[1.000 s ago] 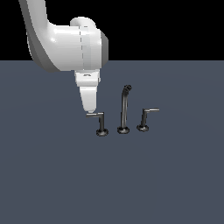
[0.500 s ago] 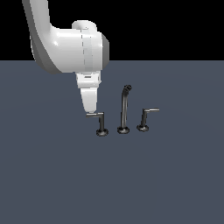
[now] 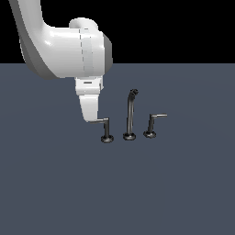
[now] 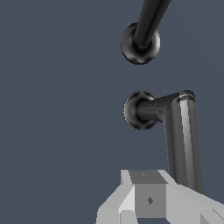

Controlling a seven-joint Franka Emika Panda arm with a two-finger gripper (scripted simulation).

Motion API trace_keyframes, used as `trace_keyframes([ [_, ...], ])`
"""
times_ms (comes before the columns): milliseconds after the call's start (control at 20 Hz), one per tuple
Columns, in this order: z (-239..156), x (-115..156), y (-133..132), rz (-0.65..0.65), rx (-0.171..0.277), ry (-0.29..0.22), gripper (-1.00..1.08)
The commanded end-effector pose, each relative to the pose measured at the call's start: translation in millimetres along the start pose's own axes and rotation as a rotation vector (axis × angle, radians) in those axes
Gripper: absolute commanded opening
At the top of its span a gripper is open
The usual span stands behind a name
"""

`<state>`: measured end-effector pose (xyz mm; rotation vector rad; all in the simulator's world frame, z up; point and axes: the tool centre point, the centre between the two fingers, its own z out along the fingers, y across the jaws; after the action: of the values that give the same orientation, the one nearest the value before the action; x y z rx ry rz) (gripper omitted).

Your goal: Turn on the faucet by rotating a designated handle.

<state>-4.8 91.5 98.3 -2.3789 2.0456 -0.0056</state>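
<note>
Exterior: I see the gripper (image 3: 90, 118) at the lever tip of the handle (image 3: 106, 130), 9 o'clock of the spout (image 3: 130, 115) | Wrist: handle (image 4: 175, 127) beside finger (image 4: 148, 199); can't tell finger spread.

We note a flat slate-grey floor (image 3: 183, 193) under everything, meeting a plain black backdrop (image 3: 183, 27) behind.
</note>
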Motion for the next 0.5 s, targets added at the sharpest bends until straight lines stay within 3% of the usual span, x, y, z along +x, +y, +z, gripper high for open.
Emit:
trace_keyframes([
  [0, 0.0, -6.2, 10.9, -0.003, -0.005, 0.0, -1.0],
  [150, -0.1, -0.9, 6.2, 0.006, 0.004, 0.0, -1.0],
  [450, 0.0, 1.6, 26.6, 0.002, 0.001, 0.0, -1.0],
])
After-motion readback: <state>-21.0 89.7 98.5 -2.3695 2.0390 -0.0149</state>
